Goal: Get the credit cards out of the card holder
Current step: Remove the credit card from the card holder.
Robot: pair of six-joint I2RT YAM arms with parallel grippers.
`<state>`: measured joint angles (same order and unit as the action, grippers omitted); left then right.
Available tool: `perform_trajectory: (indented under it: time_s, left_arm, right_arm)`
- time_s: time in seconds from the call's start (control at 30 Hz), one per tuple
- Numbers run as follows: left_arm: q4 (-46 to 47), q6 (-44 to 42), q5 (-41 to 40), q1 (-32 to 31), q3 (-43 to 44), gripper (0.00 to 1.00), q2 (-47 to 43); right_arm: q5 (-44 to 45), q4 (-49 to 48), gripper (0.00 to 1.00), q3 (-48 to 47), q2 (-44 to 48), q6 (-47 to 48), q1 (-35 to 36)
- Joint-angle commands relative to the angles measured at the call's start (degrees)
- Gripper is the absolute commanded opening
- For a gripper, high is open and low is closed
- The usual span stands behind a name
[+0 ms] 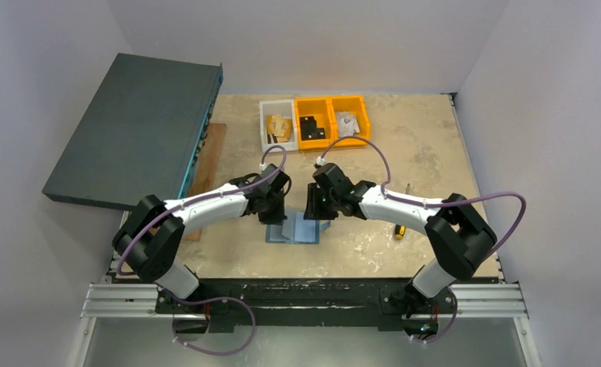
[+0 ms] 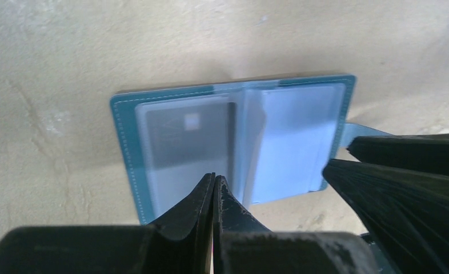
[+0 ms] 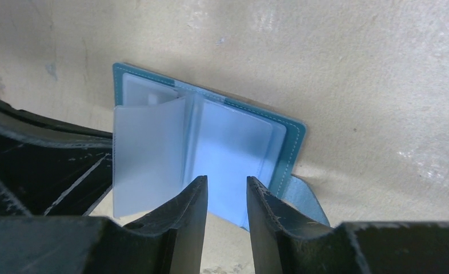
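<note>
The card holder (image 1: 294,229) lies open on the table between both grippers, teal-edged with pale blue pockets. In the left wrist view (image 2: 125,142) no credit card shows inside its left clear pocket. My left gripper (image 2: 215,178) is shut just above that pocket's near edge, with nothing seen between its jaws. My right gripper (image 3: 226,181) is open and empty over the near edge of the holder (image 3: 291,148). One clear sleeve (image 3: 148,160) stands partly lifted. No gold-tan card shows.
A large dark teal flat box (image 1: 137,130) lies at the far left beside a wooden strip (image 1: 209,157). A white bin (image 1: 277,125) and two orange bins (image 1: 332,120) with small parts stand at the back. A small screwdriver (image 1: 401,225) lies to the right.
</note>
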<state>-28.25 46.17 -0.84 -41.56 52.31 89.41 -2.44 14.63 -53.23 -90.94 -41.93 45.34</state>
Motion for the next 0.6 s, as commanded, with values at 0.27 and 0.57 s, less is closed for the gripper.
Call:
perform_trajectory:
  time_s: [0.27,0.57]
  left_arm:
    - [8.34,-1.1,9.41,-4.31,7.62,0.03,7.77]
    - [7.09,-0.79,9.16,-4.76,8.42,0.06,9.18]
  right_arm:
    - [5.91,4.88,0.31,-0.68,6.05,0.1,-3.22]
    - [3.16,2.81,0.31,0.31,6.06,0.31,-3.41]
